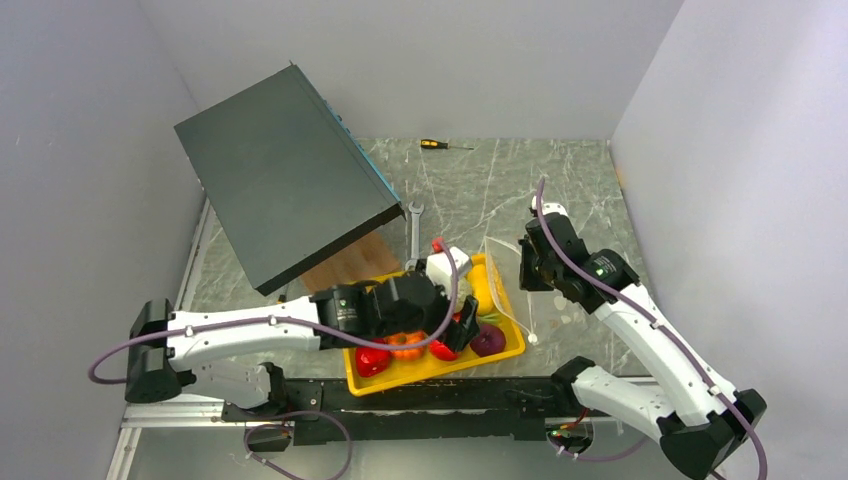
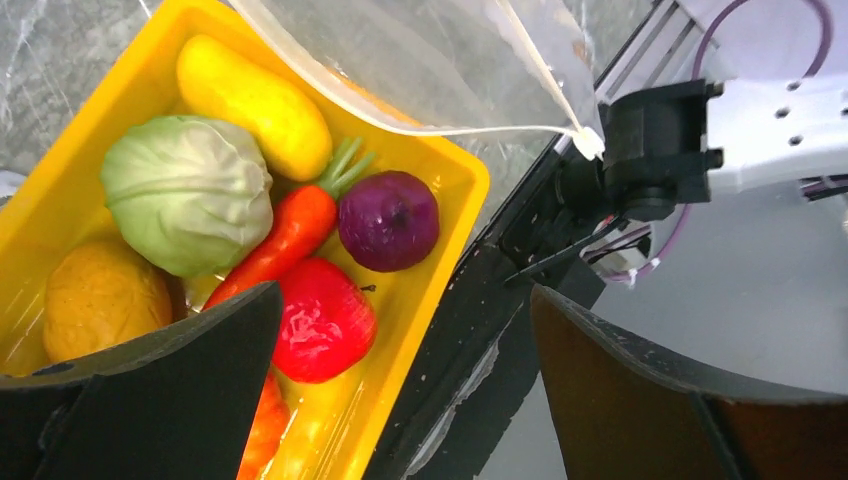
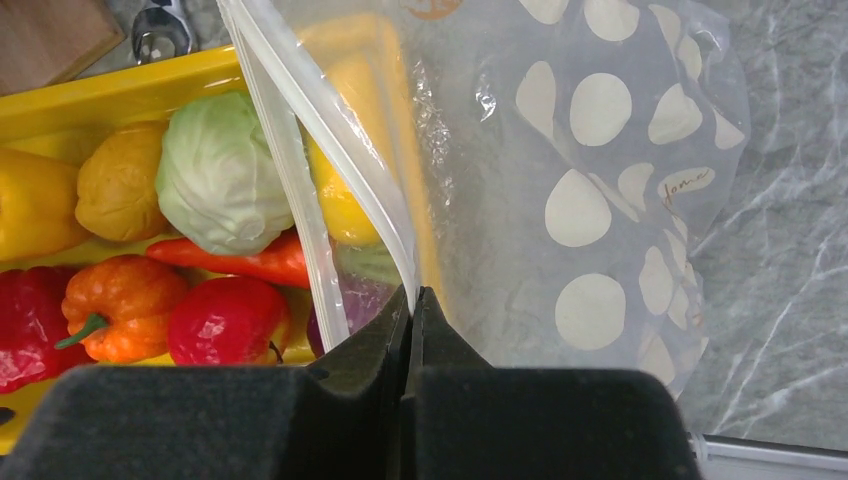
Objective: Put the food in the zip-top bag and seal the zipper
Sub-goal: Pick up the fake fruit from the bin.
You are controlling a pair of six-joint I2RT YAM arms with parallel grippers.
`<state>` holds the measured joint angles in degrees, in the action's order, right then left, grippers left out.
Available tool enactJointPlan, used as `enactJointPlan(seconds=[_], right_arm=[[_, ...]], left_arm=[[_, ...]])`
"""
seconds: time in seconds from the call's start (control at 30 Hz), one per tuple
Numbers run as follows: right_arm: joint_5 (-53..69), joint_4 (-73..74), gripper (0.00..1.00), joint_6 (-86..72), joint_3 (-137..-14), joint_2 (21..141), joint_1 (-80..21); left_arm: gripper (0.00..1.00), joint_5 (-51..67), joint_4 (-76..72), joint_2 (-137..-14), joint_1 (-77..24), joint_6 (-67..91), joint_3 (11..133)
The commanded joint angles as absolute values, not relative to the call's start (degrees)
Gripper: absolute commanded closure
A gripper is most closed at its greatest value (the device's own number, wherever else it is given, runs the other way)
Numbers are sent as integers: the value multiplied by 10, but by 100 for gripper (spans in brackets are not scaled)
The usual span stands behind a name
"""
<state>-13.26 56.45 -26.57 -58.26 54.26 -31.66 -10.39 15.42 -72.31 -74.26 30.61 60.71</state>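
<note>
Heaped in the yellow tray (image 2: pixel 462 190): the food (image 2: pixel 322 320), below the widely spread jaws of the left gripper (image 2: pixel 402 300), partly hidden under one finger. Just above the tray's right end, the zip-top bag (image 3: pixel 600 200), held up by its zipper (image 3: pixel 335 150), pinched between the pressed-together jaws of the right gripper (image 3: pixel 411 300).

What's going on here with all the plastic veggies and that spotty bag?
Two robot arms are at a packing job. The right hand is pinched shut on the zipper strip of the clear dotted bag, holding its mouth up beside the yellow tray. The left hand hangs open above the tray, holding nothing. The toy food all lies in the tray; none seems to be in the bag yet.
</note>
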Motion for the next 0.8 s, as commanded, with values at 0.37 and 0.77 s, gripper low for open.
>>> enactJointPlan(seconds=[0.37, 0.77], right_arm=[[-137, 538, 100, -259, -582, 511, -317], [-136, 537, 100, -265, -575, 505, -317]], left_arm=[[0, -282, 370, -909, -821, 505, 701], [0, -270, 358, -973, -821, 513, 706]])
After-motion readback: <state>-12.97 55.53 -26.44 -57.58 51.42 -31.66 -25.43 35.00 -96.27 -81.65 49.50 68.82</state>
